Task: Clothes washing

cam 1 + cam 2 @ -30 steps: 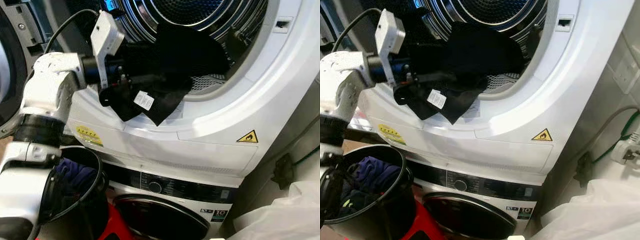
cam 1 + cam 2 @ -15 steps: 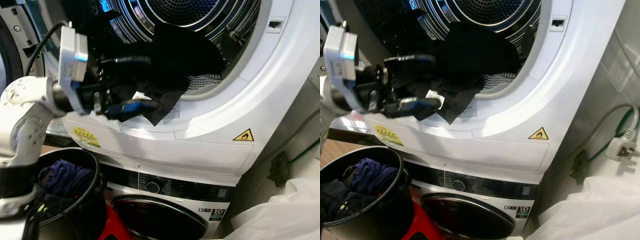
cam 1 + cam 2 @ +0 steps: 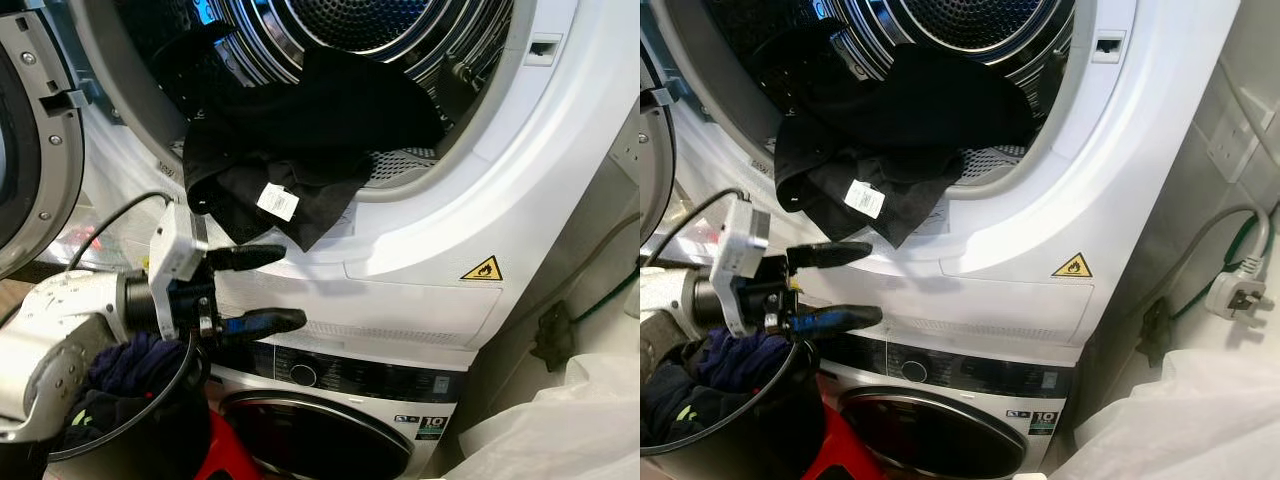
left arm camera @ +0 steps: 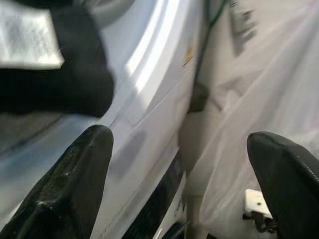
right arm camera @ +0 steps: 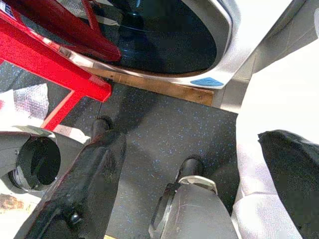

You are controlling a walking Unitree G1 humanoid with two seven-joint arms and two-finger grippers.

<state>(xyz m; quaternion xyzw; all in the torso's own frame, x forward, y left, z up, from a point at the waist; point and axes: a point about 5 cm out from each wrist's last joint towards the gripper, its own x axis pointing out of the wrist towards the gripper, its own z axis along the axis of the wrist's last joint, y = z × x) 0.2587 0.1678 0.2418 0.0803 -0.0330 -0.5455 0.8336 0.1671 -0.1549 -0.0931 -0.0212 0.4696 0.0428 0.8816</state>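
Black cloth garment [image 3: 300, 140] with white sewn label [image 3: 277, 201]: draped half out of the upper white drum machine [image 3: 480, 200], hem hanging over the door rim. Soft, light, limp; likely to sag and snag. Best pinched at the bunched hanging fold beside the label.

Left claw [image 3: 275, 290]: fingers apart, empty, below the garment, above the black round laundry basket [image 3: 760, 440].

Right claw [image 5: 189, 164]: apart, pointing at the floor.
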